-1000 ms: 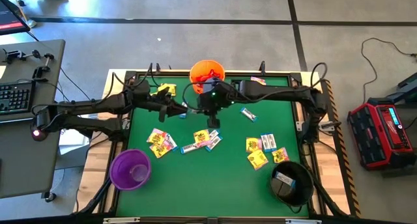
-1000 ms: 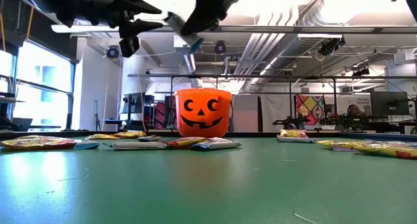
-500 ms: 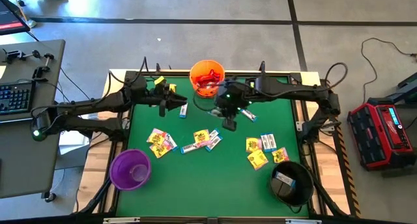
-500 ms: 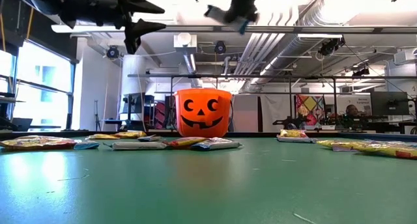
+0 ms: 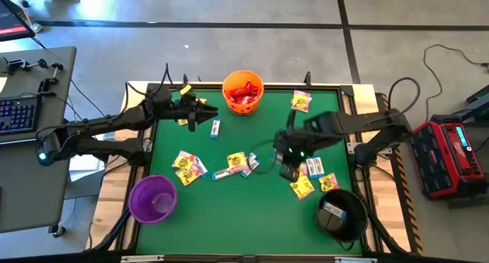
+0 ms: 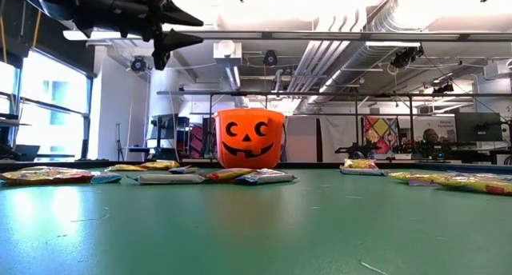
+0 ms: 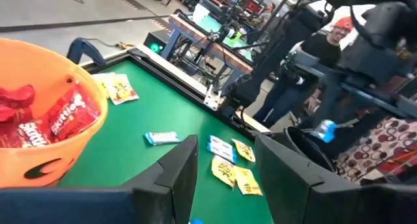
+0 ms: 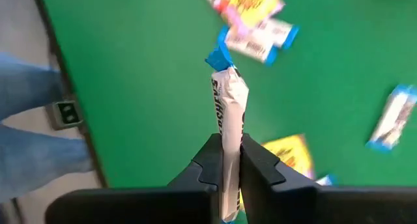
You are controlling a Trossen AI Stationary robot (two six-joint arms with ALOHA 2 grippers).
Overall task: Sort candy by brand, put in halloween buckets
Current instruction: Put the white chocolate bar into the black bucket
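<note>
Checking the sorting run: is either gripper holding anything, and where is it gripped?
The right gripper pinches a white-blue candy packet edge-on near its lower end. The left gripper is open and holds nothing.

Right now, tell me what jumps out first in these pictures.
The orange pumpkin-face bucket at the table's far edge, already holding red packets, stands out most. The right gripper pinches a white-blue candy edge-on above the green table, right of centre. Yellow packets lie scattered near the black bucket.
</note>
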